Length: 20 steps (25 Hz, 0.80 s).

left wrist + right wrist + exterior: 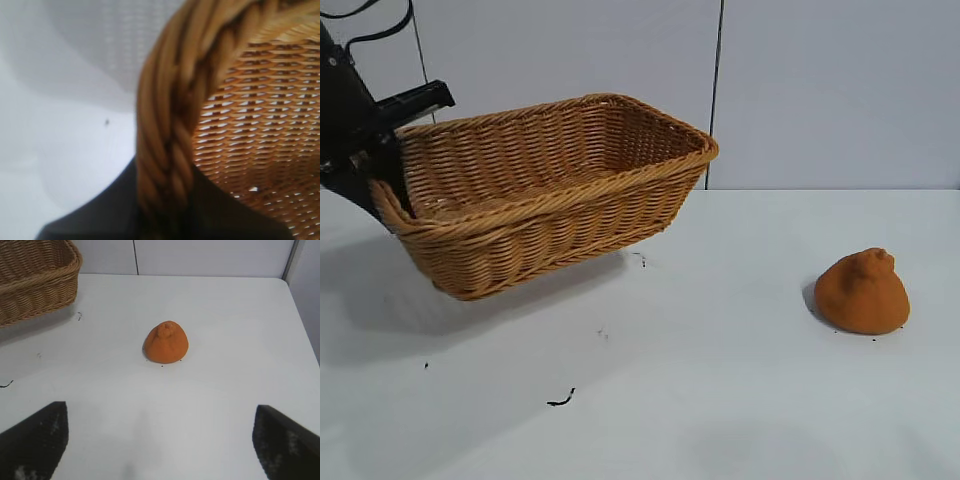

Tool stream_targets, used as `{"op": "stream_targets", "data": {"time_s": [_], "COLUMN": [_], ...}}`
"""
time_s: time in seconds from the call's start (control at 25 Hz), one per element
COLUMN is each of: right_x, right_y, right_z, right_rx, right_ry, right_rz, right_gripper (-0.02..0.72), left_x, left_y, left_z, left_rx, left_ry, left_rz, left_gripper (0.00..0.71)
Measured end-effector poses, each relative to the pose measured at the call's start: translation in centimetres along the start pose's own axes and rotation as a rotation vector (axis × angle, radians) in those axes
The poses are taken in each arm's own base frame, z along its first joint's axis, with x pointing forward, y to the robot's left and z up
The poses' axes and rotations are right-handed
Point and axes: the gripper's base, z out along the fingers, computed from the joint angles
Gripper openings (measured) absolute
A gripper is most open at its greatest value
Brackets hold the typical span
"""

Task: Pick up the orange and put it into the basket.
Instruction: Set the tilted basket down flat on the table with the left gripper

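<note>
Table (720, 400): white top, a few dark specks at about 7 o'clock in the exterior view.
Wicker basket (550, 190): at 10 o'clock, tilted and lifted off the table, shadow beneath it.
Left gripper (382, 165): at 9 o'clock, jaws pinching the basket's braided rim.
Right gripper (160, 440): jaws spread wide, nothing between them, low over the table.
Orange (862, 292): at 4 o'clock, sitting on the table, knobby top up, well apart from the basket.
</note>
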Motion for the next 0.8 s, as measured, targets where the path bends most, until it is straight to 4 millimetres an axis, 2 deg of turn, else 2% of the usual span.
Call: {"op": "stream_targets", "data": {"time_s": [0.2,0.56,0.8], "right_x": [0.0,0.0,0.0], "right_y": [0.0,0.0,0.0], "right_z": [0.0,0.0,0.0], "right_rx": [0.000,0.000,0.000], "right_ry": [0.000,0.000,0.000], "right_rz": [0.000,0.000,0.000], "right_gripper": [0.694,0.694,0.694], "left_x": [-0.9,-1.9,-2.5], "left_y": [-0.4,-0.5,-0.3], "left_z": [1.9,6.8,8.4], "left_rx": [-0.016,-0.024,-0.008], "left_ry": [0.062,0.099,0.085], "left_rz": [0.068,0.131,0.140], "left_gripper": [0.090,0.090,0.090]}}
